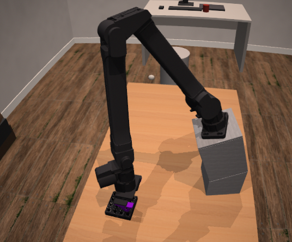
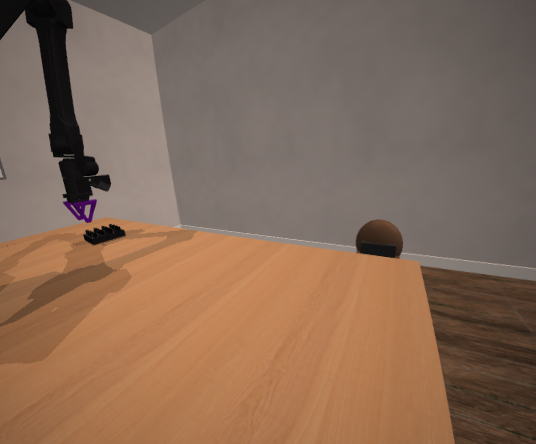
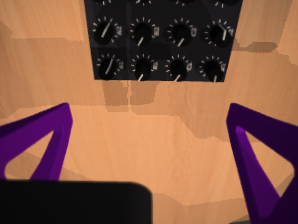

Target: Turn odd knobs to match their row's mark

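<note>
The black knob box (image 1: 120, 208) stands on the wooden table near its left front edge. It also shows in the exterior view (image 2: 104, 234) and at the top of the wrist view (image 3: 162, 40), where two rows of knobs with white lines are seen in full. My gripper (image 2: 82, 214) with purple fingers hangs a little above the box. In the wrist view the gripper (image 3: 150, 145) is open wide and empty, with bare table between the fingers. The arm hides part of the box in the top view.
The grey pedestal (image 1: 221, 152) carrying the arm's base stands on the table's right side. The table's left edge runs close beside the knob box. A brown round object (image 2: 379, 238) sits on the floor beyond the table.
</note>
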You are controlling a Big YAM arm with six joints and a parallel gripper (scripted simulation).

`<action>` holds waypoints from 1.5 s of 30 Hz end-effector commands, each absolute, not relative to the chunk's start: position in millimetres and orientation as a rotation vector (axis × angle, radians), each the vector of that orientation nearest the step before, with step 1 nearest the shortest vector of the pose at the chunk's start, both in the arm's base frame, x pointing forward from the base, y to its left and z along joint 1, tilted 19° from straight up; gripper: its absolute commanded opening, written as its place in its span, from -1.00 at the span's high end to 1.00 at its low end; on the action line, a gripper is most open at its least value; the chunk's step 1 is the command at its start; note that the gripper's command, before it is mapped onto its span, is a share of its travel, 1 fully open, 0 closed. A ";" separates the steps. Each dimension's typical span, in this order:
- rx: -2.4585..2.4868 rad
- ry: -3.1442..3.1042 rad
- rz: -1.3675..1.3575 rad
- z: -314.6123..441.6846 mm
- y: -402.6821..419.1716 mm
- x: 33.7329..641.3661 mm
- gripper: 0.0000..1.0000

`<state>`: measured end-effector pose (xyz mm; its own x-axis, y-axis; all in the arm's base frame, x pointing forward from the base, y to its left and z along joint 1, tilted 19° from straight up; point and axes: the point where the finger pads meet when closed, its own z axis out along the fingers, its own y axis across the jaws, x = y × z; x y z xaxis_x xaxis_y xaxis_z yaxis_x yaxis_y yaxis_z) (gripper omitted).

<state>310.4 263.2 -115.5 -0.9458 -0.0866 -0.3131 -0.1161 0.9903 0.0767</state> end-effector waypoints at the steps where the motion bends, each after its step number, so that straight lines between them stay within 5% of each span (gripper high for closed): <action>1: -0.137 2.787 0.169 -102.4 272.6 315.3 -1.00; 19: -0.136 2.787 0.169 -102.2 272.3 315.8 -1.00; 31: -0.059 2.788 0.177 -71.5 249.1 379.1 -1.00; 32: -0.063 2.797 0.170 -74.3 246.7 373.9 0.62; 45: -0.082 2.814 0.156 -86.4 248.7 367.7 0.62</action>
<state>365.1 244.1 -87.8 -0.9494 -0.0225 -0.3134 -0.0556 0.9937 0.0970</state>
